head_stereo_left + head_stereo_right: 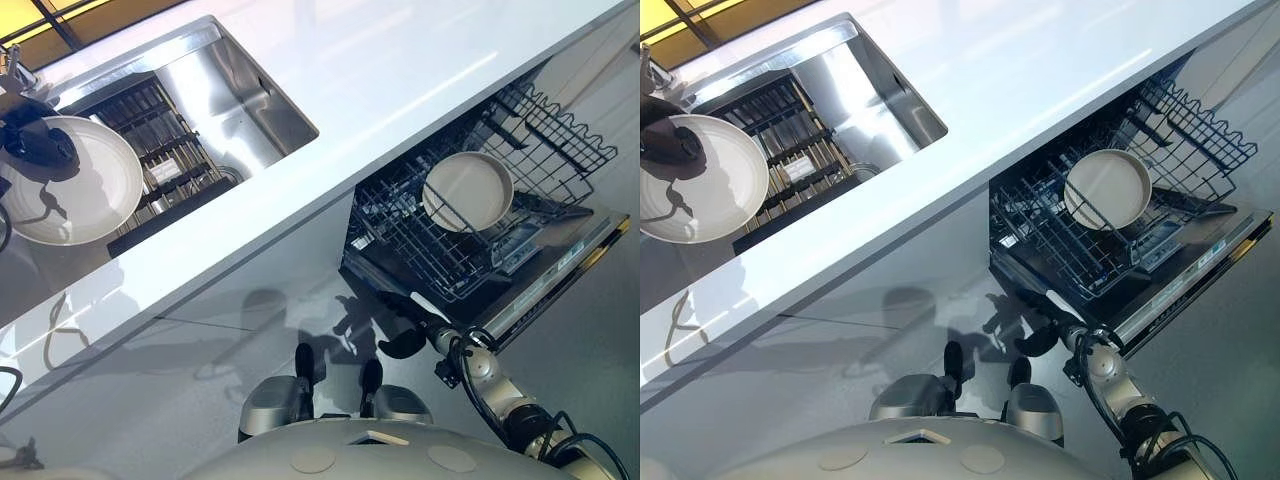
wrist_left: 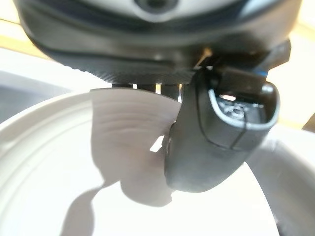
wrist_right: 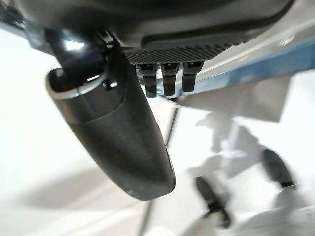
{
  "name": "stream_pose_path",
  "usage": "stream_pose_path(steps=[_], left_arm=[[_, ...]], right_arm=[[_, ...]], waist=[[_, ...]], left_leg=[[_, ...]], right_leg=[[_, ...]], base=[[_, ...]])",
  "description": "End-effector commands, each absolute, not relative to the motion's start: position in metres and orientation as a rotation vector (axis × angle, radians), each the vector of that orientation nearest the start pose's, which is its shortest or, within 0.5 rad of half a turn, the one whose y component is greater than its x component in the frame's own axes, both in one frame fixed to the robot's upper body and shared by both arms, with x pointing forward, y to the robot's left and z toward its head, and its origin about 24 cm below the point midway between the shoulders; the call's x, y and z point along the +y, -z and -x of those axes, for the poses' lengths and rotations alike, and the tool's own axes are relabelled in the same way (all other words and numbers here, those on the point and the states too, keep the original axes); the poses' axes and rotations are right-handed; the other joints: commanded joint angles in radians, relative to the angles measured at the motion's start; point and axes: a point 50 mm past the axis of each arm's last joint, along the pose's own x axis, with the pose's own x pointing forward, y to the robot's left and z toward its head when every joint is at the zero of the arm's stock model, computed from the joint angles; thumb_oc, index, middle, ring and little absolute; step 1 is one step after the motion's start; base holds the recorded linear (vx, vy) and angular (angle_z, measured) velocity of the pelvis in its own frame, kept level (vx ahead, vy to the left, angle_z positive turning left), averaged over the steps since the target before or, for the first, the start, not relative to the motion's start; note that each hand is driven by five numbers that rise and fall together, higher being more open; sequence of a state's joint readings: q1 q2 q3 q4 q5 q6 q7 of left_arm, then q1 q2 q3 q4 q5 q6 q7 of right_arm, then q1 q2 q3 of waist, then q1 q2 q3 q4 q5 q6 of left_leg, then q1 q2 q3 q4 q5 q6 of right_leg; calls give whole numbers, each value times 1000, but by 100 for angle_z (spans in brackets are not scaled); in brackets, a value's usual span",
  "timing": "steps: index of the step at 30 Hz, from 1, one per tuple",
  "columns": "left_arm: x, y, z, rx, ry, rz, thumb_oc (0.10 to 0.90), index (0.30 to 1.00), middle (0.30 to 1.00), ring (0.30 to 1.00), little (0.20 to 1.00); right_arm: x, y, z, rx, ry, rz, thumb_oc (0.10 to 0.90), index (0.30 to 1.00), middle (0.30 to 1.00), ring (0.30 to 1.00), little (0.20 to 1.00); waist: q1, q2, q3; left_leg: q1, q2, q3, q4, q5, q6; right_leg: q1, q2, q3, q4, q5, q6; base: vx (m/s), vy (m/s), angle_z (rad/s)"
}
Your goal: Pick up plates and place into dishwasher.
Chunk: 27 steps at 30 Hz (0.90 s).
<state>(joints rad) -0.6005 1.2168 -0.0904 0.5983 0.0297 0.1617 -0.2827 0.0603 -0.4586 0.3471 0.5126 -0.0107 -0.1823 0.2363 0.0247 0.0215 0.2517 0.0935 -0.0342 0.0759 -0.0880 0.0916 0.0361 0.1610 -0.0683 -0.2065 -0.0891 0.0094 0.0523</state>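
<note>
Now left robot hand [image 1: 38, 140] pinches white plate [image 1: 85, 190] at 9 o'clock; dishwasher rack [image 1: 470, 220] lies toward 3 o'clock, nearer the right robot hand [image 1: 405, 335], fingers relaxed, empty.

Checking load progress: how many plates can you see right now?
2. One plate is pinched in the left hand over the sink; one plate in the rack stands in the dishwasher. Others may be hidden.

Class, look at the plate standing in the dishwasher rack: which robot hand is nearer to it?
Right. The right robot hand hangs just below the open dishwasher, near the plate in the rack. The left robot hand is far off by the sink, gripping another plate.
</note>
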Motion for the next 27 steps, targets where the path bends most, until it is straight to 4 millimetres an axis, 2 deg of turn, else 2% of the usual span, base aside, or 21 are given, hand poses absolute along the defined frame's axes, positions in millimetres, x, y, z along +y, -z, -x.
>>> stream_pose_path(steps=[1,2,4,6,7,11,12,15,18,21,23,27], left_arm=[[417,-333,-261,-168,-637,-1095,100,300,300,300,200],[417,-338,-259,-196,-654,-1089,100,300,300,300,200],[415,-348,-253,-321,-698,-1082,100,300,300,300,200],[412,-351,-250,-393,-718,-1080,111,309,309,309,211],[405,-352,-249,-483,-712,-1076,100,300,300,300,200],[394,-349,-249,-573,-689,-1080,100,300,300,300,200],[384,-345,-251,-622,-669,-1084,100,300,300,300,200],[366,-332,-250,-712,-631,-1088,100,300,300,300,200],[345,-312,-246,-795,-589,-1078,100,300,300,300,200],[325,-292,-239,-867,-553,-1053,100,300,300,300,200],[309,-281,-237,-908,-520,-1018,100,300,300,300,200],[278,-263,-241,-974,-431,-945,100,300,300,300,200]], right_arm=[[-188,34,-204,313,-502,159,800,900,900,900,900],[-186,31,-205,297,-507,120,800,900,900,900,900],[-179,19,-208,240,-514,-66,800,900,900,900,900],[-173,14,-209,216,-536,-191,800,900,900,900,900],[-167,6,-210,188,-560,-305,800,900,900,900,900],[-163,-4,-213,138,-539,-383,800,900,900,900,900],[-163,-13,-217,87,-510,-407,800,900,900,900,900],[-170,-38,-224,-57,-426,-378,800,900,900,900,900],[-187,-79,-231,-289,-264,-270,800,900,900,900,900],[-200,-117,-228,-505,-157,-170,800,900,900,900,900],[-202,-137,-226,-611,-168,-140,800,900,900,900,900],[-193,-172,-224,-793,-278,-129,800,900,900,900,900]], waist=[[-24,59,-137],[-26,60,-140],[-31,62,-150],[-34,62,-155],[-35,59,-163],[-38,56,-168],[-40,53,-171],[-44,50,-177],[-51,49,-182],[-56,49,-186],[-57,47,-188],[-49,44,-191]], left_leg=[[44,-29,26,20,-155,-6],[46,-26,30,17,-154,-8],[50,-18,40,10,-150,-15],[53,-13,45,7,-148,-20],[55,-8,48,4,-146,-23],[57,-3,51,4,-142,-27],[60,1,53,4,-141,-29],[62,6,56,5,-140,-30],[66,7,56,4,-141,-27],[69,6,55,4,-142,-26],[70,5,53,5,-143,-24],[73,0,45,8,-143,-20]], right_leg=[[-85,38,-12,115,-87,52],[-83,40,-14,114,-90,49],[-75,48,-17,108,-95,42],[-70,52,-19,107,-100,38],[-66,57,-19,104,-104,33],[-61,59,-22,105,-107,27],[-59,60,-24,107,-111,24],[-58,61,-23,114,-116,18],[-56,63,-14,118,-120,11],[-54,64,-3,117,-120,8],[-53,63,3,117,-120,6],[-50,64,9,123,-122,-1]], base=[[-42,-80,2],[-47,-88,0],[-46,-90,-4],[-41,-91,-7],[-28,-75,-8],[-19,-63,-8],[-17,-67,0],[-13,-51,-2],[-5,-21,-5],[1,-1,-10],[-8,4,-7],[-2,0,-1]])
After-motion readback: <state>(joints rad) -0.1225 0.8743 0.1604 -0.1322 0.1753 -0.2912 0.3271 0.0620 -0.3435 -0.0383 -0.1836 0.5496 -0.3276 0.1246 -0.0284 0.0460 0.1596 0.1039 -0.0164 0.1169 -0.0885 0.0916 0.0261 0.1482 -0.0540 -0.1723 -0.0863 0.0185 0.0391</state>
